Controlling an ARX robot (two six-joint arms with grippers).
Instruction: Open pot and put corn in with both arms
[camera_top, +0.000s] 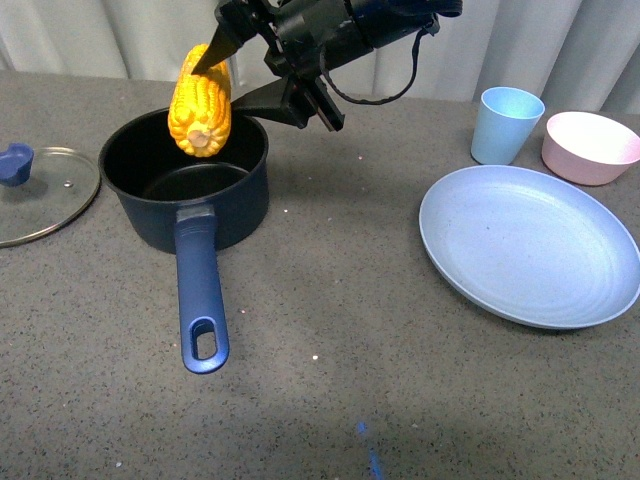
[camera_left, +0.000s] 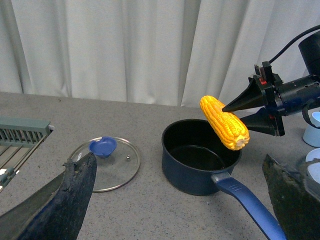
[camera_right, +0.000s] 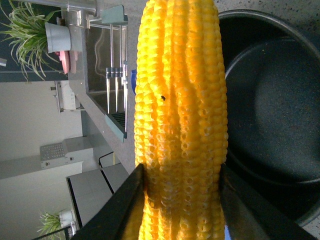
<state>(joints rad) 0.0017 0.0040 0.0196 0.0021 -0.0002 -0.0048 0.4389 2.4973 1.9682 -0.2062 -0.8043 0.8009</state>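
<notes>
The navy pot (camera_top: 190, 195) stands open on the grey table, its black inside empty and its long blue handle (camera_top: 200, 300) pointing toward me. My right gripper (camera_top: 222, 72) is shut on the yellow corn (camera_top: 200, 98) and holds it tilted in the air above the pot's far rim. The wrist views show the same: corn (camera_left: 225, 122) over the pot (camera_left: 197, 162), and the corn (camera_right: 180, 115) clamped between both fingers beside the pot (camera_right: 270, 110). My left gripper (camera_left: 180, 200) is open and empty, well short of the pot.
The glass lid (camera_top: 40, 190) with a blue knob lies flat left of the pot. A blue plate (camera_top: 530, 245), a light blue cup (camera_top: 505, 125) and a pink bowl (camera_top: 590, 147) stand at the right. A dish rack (camera_left: 20, 137) sits at the far left.
</notes>
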